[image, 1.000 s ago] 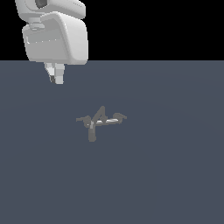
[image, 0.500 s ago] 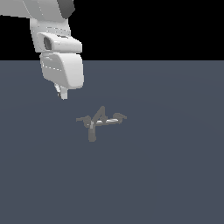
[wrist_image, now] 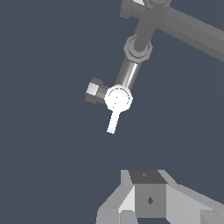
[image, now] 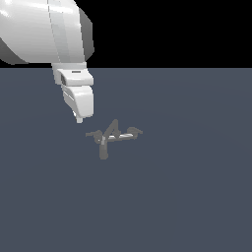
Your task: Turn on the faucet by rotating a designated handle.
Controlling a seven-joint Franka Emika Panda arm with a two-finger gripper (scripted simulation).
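Observation:
The faucet [image: 114, 135] is a small grey fixture on the dark floor, with a pale crossbar [image: 118, 138], a peaked middle and a thick spout [image: 103, 149]. The handle [image: 92, 134] is the short stub arm at its end on the exterior view's left. My gripper [image: 78, 118] hangs just above and to the exterior view's left of that stub, apart from it. Its fingers are together and hold nothing. In the wrist view the gripper [wrist_image: 146, 189] is at the edge. Beyond it are the faucet's round end joint [wrist_image: 118, 98] and a short straight stub [wrist_image: 112, 123].
The white arm [image: 47, 32] fills the exterior view's upper left. The dark grey floor [image: 187, 197] spreads flat around the faucet. A grey hex-shaped nub [wrist_image: 93, 92] sticks out beside the round joint in the wrist view.
The arm has come down and to the exterior view's right, bringing the gripper from well away to close beside the faucet's left end. The faucet has not moved.

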